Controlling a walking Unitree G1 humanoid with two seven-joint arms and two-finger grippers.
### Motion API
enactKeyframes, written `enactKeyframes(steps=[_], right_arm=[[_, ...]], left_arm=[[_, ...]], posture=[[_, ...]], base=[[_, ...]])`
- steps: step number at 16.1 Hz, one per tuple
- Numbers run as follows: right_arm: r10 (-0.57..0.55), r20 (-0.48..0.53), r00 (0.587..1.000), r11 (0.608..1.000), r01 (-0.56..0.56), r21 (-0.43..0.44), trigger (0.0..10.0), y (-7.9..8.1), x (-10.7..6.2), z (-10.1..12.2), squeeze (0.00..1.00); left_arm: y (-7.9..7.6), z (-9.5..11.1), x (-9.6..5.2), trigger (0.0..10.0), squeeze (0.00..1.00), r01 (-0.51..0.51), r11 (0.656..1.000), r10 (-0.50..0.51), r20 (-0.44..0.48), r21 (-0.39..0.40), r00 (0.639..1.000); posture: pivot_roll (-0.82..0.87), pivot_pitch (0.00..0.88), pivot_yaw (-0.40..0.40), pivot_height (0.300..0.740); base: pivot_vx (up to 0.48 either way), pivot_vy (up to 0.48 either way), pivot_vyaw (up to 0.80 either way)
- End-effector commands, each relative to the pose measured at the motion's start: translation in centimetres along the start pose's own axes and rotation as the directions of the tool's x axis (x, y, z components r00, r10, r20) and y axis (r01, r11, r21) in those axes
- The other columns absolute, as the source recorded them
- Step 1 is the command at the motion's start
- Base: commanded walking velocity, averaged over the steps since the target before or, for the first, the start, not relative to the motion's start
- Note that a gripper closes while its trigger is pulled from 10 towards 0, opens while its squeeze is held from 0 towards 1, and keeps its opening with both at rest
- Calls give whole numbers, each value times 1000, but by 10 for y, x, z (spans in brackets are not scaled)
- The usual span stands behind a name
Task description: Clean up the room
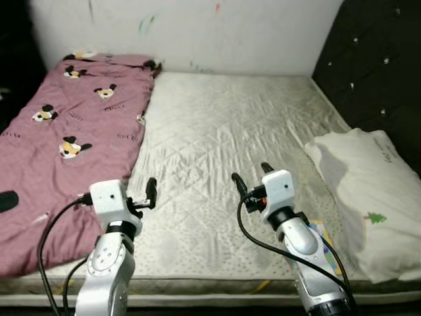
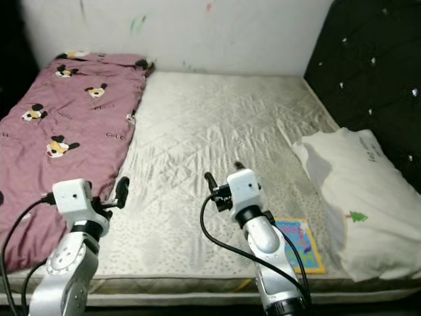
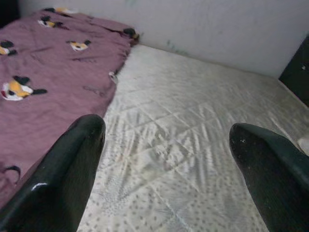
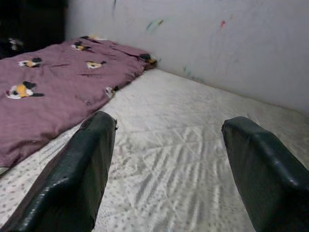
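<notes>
A pink blanket (image 1: 72, 131) printed with cartoon faces lies spread over the left side of the bed's pale quilted mattress (image 1: 230, 125). A white pillow (image 1: 368, 191) rests at the right side. A thin colourful picture book (image 2: 299, 240) lies flat near the front edge, partly under my right arm. My left gripper (image 3: 166, 140) hovers open over the mattress beside the blanket's edge, holding nothing. My right gripper (image 1: 250, 172) is also open and empty, above the front middle of the mattress, left of the pillow.
A dark tufted headboard (image 1: 375, 59) runs along the right side of the bed. A white wall (image 1: 197, 26) with small paint marks stands behind it. The mattress's front edge (image 1: 197, 284) lies just below my arms.
</notes>
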State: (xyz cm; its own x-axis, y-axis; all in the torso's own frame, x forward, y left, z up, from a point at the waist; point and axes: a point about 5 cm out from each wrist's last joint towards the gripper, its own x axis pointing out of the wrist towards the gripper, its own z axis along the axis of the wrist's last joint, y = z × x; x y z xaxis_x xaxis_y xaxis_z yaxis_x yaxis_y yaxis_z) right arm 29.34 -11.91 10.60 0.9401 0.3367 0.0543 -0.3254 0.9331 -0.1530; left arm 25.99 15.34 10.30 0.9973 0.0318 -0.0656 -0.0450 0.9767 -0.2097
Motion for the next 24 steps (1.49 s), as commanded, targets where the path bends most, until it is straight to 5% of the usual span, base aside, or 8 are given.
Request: enactKeyframes(steps=[1,8,24], right_arm=[[-32,-23,999,999,33,25,10000,-10,-1,-1,0],[24,-34,999,996,-21,84,10000,1,-2,-1,0],[46,-12,999,999,-46,27,10000,2,0,3,0]], left_arm=[[-6,-1,1,10000,0,15,1000,-15,-4,-2,1000],[-5,-1,-1,10000,0,7,1000,-7,-6,-4,1000],[-4,-1,1,10000,0,-3,1000,3,-18,-3,1000]], posture=[[23,45,-11,740],[23,50,-13,740],[22,64,-13,740]], base=[[0,480,0],[0,480,-200],[0,480,44]])
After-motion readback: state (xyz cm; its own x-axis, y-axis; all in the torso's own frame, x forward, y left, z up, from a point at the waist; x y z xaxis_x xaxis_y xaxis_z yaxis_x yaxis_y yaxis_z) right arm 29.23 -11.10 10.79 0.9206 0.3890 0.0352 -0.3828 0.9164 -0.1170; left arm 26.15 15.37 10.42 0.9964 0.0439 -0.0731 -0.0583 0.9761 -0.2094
